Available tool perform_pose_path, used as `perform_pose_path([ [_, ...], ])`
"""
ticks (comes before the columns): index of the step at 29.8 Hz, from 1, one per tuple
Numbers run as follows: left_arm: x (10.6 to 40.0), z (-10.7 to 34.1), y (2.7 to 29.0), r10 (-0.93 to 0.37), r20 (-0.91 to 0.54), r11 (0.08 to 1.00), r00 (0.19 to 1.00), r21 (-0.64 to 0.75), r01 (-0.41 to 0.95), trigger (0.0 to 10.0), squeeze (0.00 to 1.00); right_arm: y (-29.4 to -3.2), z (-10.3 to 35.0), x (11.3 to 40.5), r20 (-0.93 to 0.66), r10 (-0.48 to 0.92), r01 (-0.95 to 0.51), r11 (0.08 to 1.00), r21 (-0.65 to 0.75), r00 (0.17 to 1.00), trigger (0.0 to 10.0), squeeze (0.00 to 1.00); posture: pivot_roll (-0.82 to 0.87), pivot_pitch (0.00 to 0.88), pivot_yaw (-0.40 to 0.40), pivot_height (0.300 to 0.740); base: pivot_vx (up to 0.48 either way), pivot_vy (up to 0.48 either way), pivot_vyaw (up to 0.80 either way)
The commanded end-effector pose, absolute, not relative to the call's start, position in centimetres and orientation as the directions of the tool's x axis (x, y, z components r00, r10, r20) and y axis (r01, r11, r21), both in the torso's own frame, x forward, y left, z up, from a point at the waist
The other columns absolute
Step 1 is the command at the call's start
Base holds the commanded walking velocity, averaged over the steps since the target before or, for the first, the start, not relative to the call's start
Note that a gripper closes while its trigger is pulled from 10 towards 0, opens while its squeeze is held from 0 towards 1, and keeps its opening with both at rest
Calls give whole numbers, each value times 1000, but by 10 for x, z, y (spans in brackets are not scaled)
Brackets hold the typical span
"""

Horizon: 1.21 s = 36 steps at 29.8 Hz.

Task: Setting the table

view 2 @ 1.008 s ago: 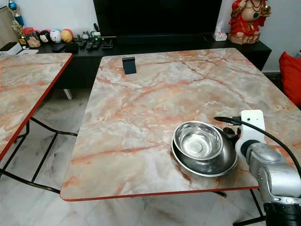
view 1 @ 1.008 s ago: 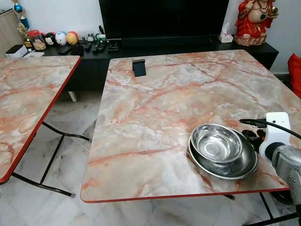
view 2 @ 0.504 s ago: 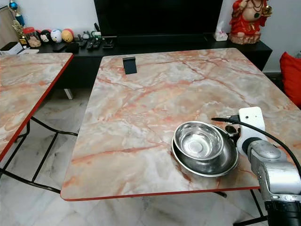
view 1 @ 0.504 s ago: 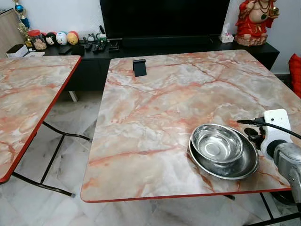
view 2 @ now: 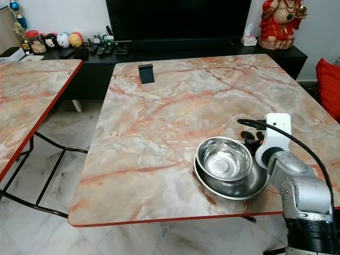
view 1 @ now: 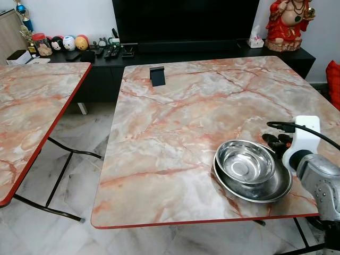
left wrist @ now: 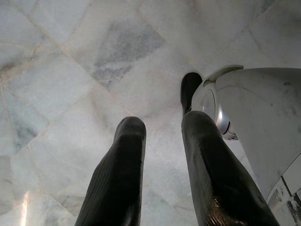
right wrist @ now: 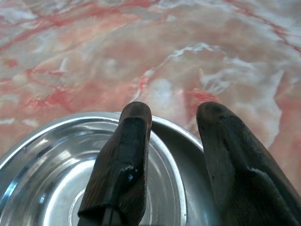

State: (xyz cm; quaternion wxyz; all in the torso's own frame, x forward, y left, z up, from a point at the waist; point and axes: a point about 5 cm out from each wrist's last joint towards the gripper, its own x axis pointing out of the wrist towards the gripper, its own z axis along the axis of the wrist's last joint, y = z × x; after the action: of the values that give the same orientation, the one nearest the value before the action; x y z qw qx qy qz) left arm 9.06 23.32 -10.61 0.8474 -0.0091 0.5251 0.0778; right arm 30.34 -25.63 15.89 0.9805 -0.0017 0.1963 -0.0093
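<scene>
Head views: steel bowl (view 1: 245, 162) nesting inside wider steel bowl (view 1: 254, 179), sitting near front right edge of marble table (view 1: 175, 122); likely handling light, rigid, slippery, best pinched at thin rim. Right gripper (view 2: 252, 136) hovering just beside.

Right wrist view: fingers (right wrist: 123, 160) spreading apart above polished, mirror-bright rims.

Left wrist view: left gripper (left wrist: 162, 136) hanging spread over floor tiles (left wrist: 70, 56).

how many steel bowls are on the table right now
2, nested: the smaller bowl sits inside the larger bowl, near the marble table's front right corner beside the right gripper. Any third beneath would be hidden.
</scene>
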Motion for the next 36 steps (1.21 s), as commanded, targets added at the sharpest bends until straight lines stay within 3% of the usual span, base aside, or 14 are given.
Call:
perform_pose_path([
  [1,86,-107,234,121,-898,989,422,73,-129,10000,0,-252,160,305,-416,-6,-17,999,-51,909,10000,0,-139,0,37,732,0,0,0],
  [12,87,-107,234,117,-899,989,423,68,-128,10000,0,-258,142,296,-526,-45,-56,983,-173,849,10000,0,-139,0,38,732,0,0,0],
  [36,87,-107,234,110,-900,990,421,63,-126,10000,0,-280,140,289,-553,-162,-15,954,-301,817,10000,0,-149,0,53,732,0,0,0],
])
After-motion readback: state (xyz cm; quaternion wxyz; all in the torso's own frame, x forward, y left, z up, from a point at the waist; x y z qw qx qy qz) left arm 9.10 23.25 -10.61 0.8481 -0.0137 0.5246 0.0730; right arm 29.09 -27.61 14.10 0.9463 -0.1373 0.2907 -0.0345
